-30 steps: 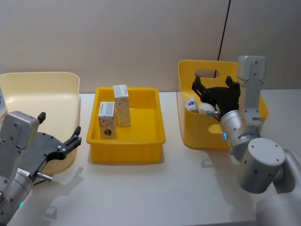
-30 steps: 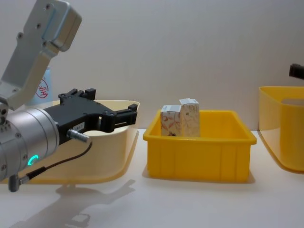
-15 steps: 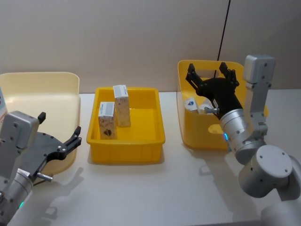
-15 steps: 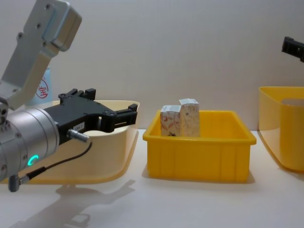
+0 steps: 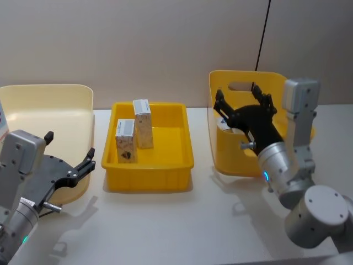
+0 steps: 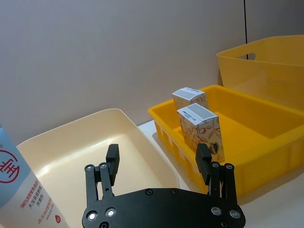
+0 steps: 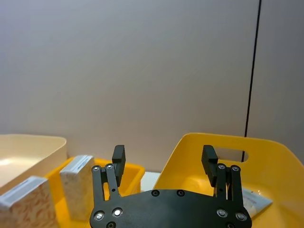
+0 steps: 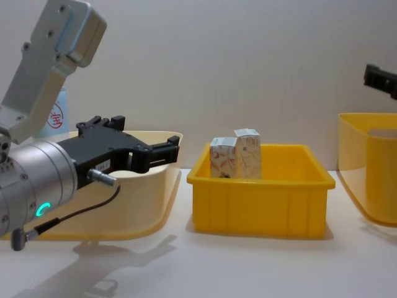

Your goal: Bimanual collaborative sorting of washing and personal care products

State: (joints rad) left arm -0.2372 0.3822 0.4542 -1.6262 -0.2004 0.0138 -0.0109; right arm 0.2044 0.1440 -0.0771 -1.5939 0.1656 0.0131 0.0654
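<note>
Black fingers of the left gripper (image 5: 70, 165) were spread apart and held nothing, hovering at the near rim of the cream bin (image 5: 60, 99), beside a light-blue tube (image 6: 21, 190). Farther back, two marbled cartons (image 5: 134, 131) stood upright in the yellow tray (image 5: 176, 163). Beyond, the right gripper (image 5: 242, 105) hung with jaws apart above the yellow handled bin (image 5: 220, 154).

Both arms are silver-grey, built of rounded cylindrical joints and boxy links, each with a small cyan light. The left gripper (image 8: 152, 152) and right gripper (image 5: 242, 107) are matt black, with screw-studded plates and a thin black cable.
</note>
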